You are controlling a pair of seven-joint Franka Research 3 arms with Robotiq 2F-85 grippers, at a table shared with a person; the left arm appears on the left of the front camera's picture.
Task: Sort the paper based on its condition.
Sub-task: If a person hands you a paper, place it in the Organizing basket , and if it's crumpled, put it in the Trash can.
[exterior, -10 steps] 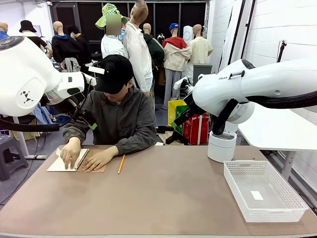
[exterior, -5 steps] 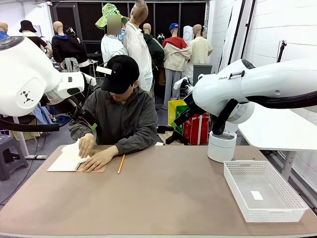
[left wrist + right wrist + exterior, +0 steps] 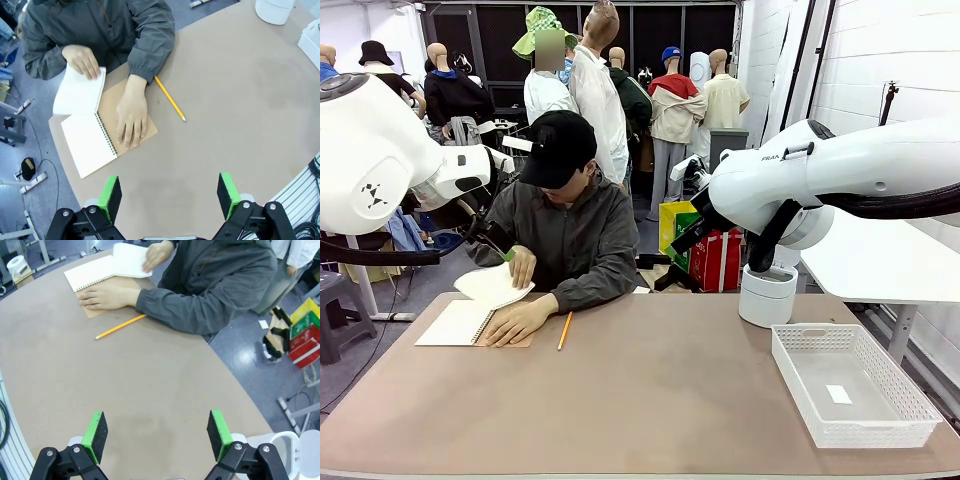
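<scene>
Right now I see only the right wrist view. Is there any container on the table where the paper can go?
Observer: Yes. A white basket stands on the table, at the robot's right side.
Operator: Is something already inside it?
Observer: Just a tiny white label, lying flat on its bottom.
Operator: And on the robot's left side?
Observer: The left hand is open over bare table, with nothing between its pads.
</scene>
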